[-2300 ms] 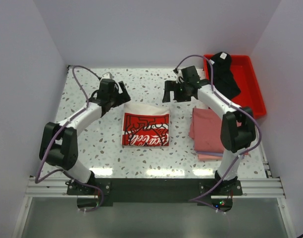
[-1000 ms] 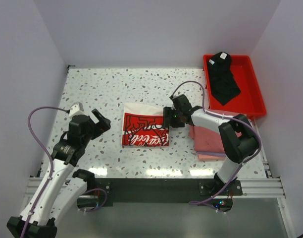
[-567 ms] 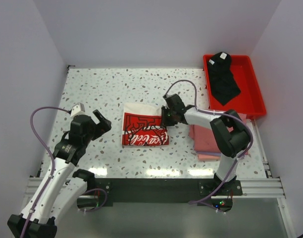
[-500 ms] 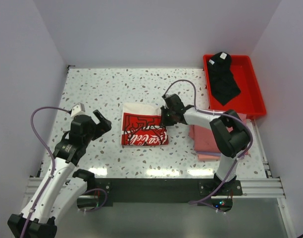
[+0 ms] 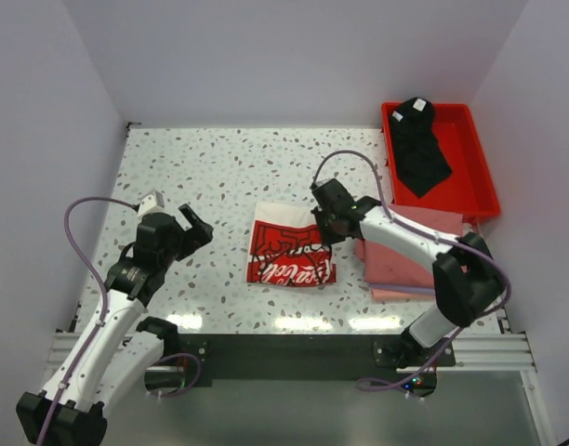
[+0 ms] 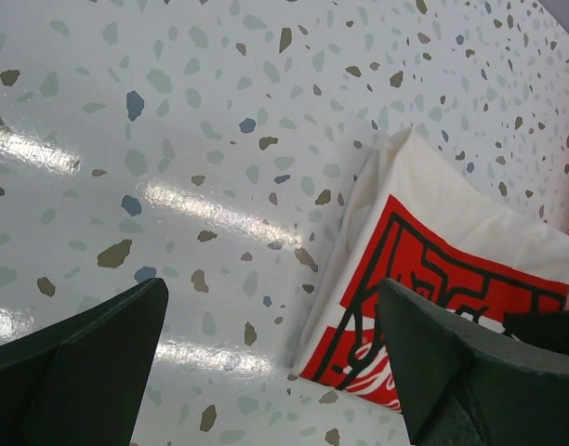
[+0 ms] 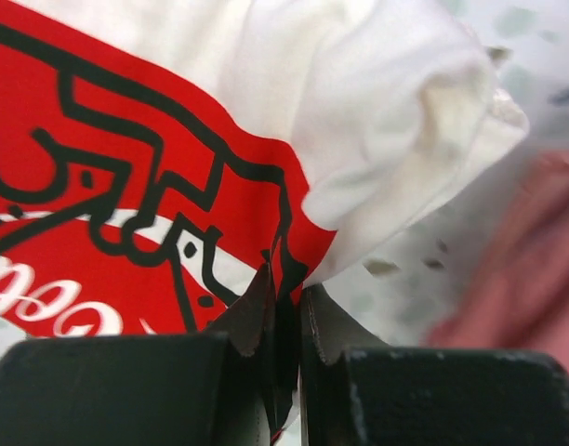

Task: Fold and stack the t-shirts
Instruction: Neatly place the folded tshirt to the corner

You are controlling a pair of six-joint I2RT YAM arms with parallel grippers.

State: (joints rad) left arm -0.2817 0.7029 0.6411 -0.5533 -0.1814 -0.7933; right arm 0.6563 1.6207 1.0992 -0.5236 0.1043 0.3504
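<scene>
The folded white t-shirt with the red Coca-Cola print (image 5: 289, 255) lies mid-table, also seen in the left wrist view (image 6: 433, 269) and filling the right wrist view (image 7: 126, 204). My right gripper (image 5: 324, 232) (image 7: 286, 293) is shut on the shirt's right edge, with a pinch of printed cloth between its fingers. Just right of it lies a stack of folded pink t-shirts (image 5: 389, 272) (image 7: 535, 260), partly hidden by the right arm. My left gripper (image 5: 193, 232) (image 6: 271, 288) hovers open to the left of the white shirt, with nothing in it. A black t-shirt (image 5: 419, 144) lies crumpled at the back right.
The black shirt sits in a red plastic tray (image 5: 470, 177) at the table's back right corner. White walls close in the speckled table (image 5: 219, 167) on three sides. The right arm's cable (image 5: 359, 163) loops above the table behind the gripper.
My right gripper has shut on the white shirt's right edge and dragged the shirt right, toward the pink stack. The left arm has swung back toward the front left and stays open.
</scene>
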